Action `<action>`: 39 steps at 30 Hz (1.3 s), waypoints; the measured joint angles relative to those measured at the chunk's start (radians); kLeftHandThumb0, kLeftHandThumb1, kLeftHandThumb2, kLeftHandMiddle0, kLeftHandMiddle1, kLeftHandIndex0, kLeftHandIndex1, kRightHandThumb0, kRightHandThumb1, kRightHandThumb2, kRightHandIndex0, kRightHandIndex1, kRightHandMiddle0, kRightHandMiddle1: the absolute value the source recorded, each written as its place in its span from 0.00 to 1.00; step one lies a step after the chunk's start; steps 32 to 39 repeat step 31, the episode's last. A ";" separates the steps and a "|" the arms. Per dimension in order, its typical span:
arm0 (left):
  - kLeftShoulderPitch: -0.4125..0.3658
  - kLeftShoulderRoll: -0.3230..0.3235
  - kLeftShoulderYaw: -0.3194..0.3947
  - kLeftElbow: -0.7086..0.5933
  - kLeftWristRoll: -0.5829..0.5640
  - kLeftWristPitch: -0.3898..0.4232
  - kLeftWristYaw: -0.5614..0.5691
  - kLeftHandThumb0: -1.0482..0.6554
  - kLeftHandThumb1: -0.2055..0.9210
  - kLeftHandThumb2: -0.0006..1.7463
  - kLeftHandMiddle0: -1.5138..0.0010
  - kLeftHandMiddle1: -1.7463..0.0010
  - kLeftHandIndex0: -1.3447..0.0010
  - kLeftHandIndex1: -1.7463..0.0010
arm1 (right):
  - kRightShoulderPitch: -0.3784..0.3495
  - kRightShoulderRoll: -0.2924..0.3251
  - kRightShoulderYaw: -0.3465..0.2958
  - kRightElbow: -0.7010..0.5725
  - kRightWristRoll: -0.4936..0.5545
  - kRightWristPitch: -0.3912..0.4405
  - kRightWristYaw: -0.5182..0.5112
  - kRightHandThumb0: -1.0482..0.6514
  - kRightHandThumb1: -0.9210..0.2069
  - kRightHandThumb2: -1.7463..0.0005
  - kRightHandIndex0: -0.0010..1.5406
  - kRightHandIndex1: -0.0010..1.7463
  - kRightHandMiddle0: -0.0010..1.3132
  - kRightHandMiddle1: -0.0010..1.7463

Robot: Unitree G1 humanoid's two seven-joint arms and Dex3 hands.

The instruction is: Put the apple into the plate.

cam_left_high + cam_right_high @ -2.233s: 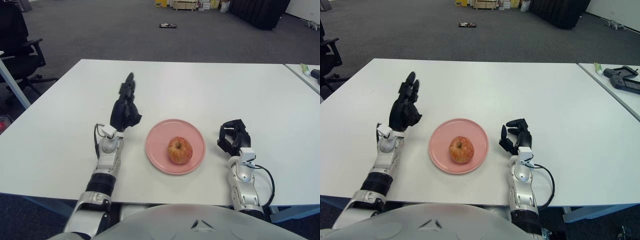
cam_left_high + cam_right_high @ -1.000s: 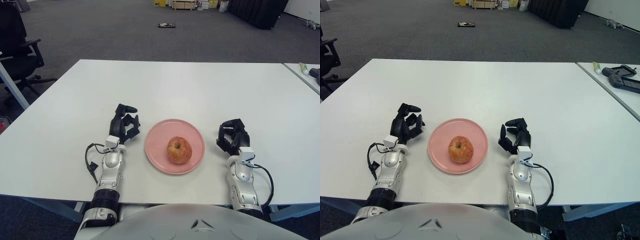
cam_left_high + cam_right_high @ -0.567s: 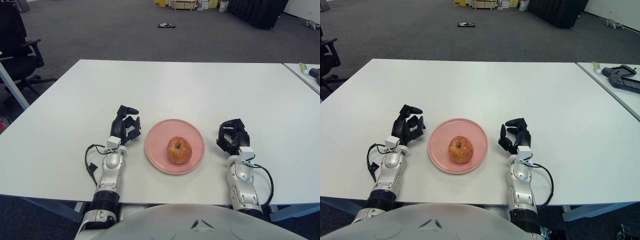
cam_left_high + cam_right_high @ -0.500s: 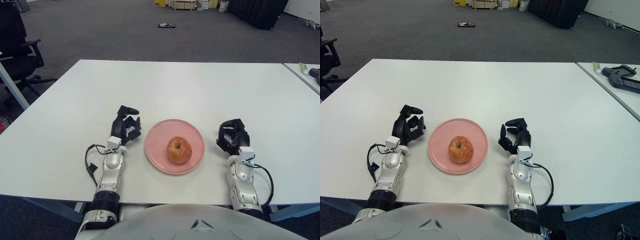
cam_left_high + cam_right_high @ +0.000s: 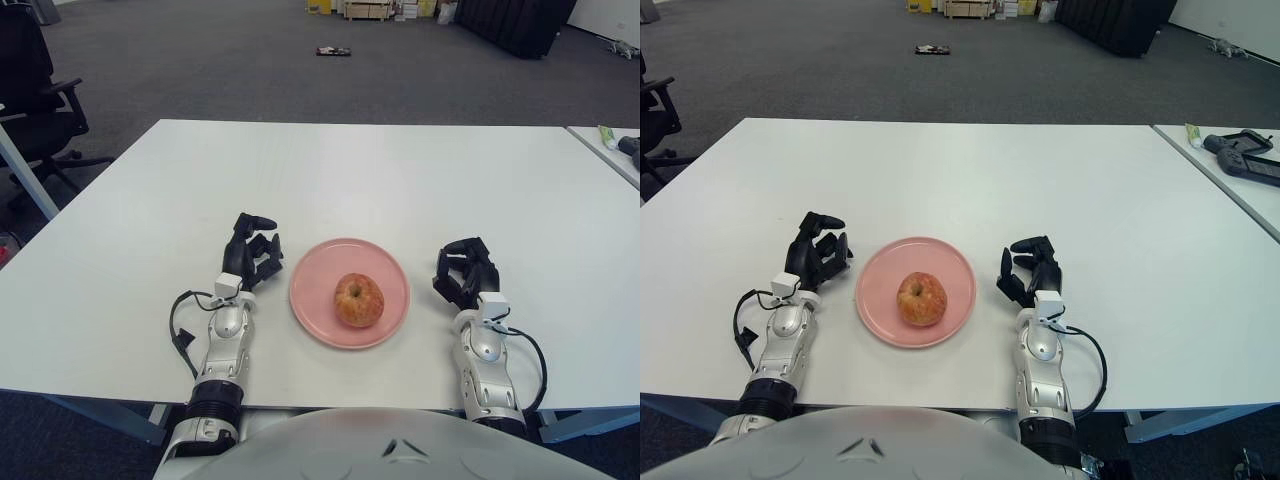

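A red and yellow apple [image 5: 359, 300] sits upright in the middle of a pink plate [image 5: 318, 276] on the white table. My left hand [image 5: 249, 252] rests on the table just left of the plate, its fingers loosely curled and holding nothing. My right hand [image 5: 464, 272] rests on the table just right of the plate, fingers relaxed and empty. Neither hand touches the apple or the plate.
The white table [image 5: 380, 180] stretches far beyond the plate. A second table at the right edge holds a dark controller [image 5: 1243, 157] and a small tube [image 5: 1195, 136]. An office chair [image 5: 35, 90] stands at the far left on the grey carpet.
My left hand came down from a raised, fingers-up pose to rest on the table beside the plate, then settled. The apple, plate and right hand have not moved.
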 measured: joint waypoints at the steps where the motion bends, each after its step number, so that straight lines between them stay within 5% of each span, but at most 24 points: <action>1: 0.000 -0.001 0.000 0.001 0.000 0.000 0.000 0.38 0.74 0.53 0.53 0.00 0.72 0.00 | 0.000 0.000 0.000 0.000 0.001 0.000 0.001 0.39 0.23 0.49 0.33 0.98 0.27 1.00; 39: -0.014 -0.010 0.010 0.022 -0.004 0.007 0.029 0.39 0.74 0.53 0.57 0.00 0.72 0.00 | 0.001 -0.026 0.005 -0.017 0.000 0.039 0.045 0.39 0.21 0.51 0.32 0.96 0.26 1.00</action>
